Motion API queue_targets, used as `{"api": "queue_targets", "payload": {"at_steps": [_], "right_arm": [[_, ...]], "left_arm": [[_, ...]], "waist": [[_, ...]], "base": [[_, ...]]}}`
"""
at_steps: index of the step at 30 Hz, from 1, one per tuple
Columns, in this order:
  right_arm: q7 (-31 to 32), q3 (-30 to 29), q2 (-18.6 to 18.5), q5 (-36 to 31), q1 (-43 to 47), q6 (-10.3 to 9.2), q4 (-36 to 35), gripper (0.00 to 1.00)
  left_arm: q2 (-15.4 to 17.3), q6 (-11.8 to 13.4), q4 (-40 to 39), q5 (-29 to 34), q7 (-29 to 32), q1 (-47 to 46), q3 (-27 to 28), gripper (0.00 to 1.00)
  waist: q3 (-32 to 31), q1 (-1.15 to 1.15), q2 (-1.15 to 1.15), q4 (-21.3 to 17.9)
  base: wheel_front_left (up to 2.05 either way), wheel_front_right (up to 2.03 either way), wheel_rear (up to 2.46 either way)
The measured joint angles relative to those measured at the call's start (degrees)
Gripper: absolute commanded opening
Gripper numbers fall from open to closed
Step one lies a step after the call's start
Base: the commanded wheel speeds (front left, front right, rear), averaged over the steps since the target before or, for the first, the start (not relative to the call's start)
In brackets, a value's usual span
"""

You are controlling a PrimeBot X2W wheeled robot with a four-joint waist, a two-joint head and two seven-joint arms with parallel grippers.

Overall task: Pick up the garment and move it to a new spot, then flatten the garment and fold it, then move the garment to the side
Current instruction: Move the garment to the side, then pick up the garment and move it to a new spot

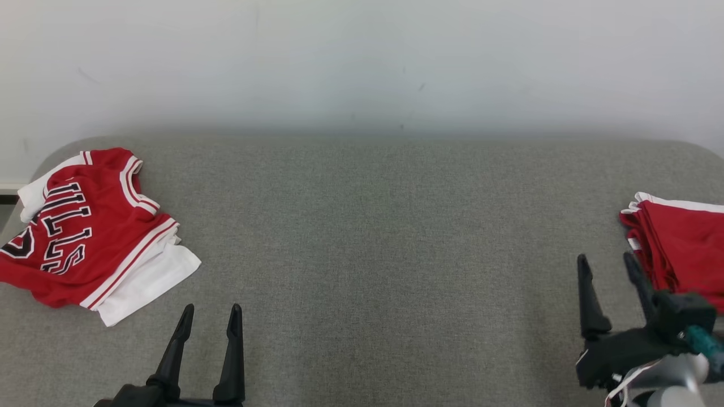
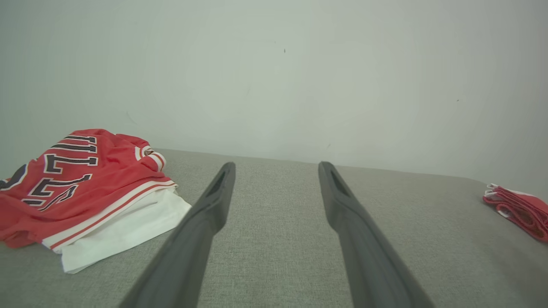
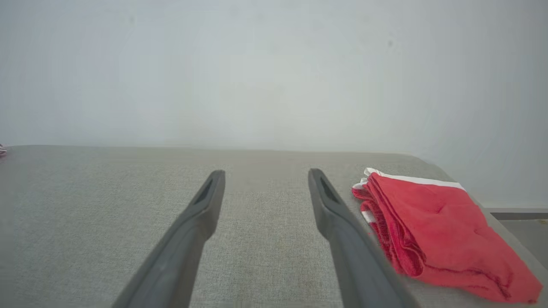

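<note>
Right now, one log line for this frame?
left gripper open, empty | right gripper open, empty, beside folded red garment | red jersey rumpled on white cloth, left end of grey surface

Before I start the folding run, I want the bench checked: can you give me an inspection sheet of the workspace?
Surface: grey fabric surface, bare through the middle.
Job's things: red jersey lying rumpled on a white garment at the left; folded red stack at the right edge.
Clutter: nothing seen.
Grippers: left gripper open, empty; right gripper open, empty, near the stack.
Cables: thin white-and-red lead by the right wrist.
Surroundings: pale wall behind.
</note>
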Motion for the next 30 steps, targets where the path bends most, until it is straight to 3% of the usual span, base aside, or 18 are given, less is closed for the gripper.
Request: {"api": "queue_targets", "payload": {"at_steps": [10, 30], "right_arm": [[-4.72, 3.26, 3.99, 0.68, 6.80, 0.00, 0.94, 1.00], [-5.65, 5.10, 4.21, 3.85, 7.66, 0.00, 2.94, 1.00]], "left_arm": [[-0.34, 0.00, 0.86, -0.15, 0.00, 1.86, 1.51, 1.00], [-0.66, -0.01, 3.27, -2.45, 0.00, 2.71, 2.32, 1.00]], "waist": [[-1.91, 0.01, 0.00, -0.12], [-2.64, 0.02, 0.01, -1.99]], "base": [[0.00, 0.00, 0.00], [0.00, 0.00, 0.00]]}}
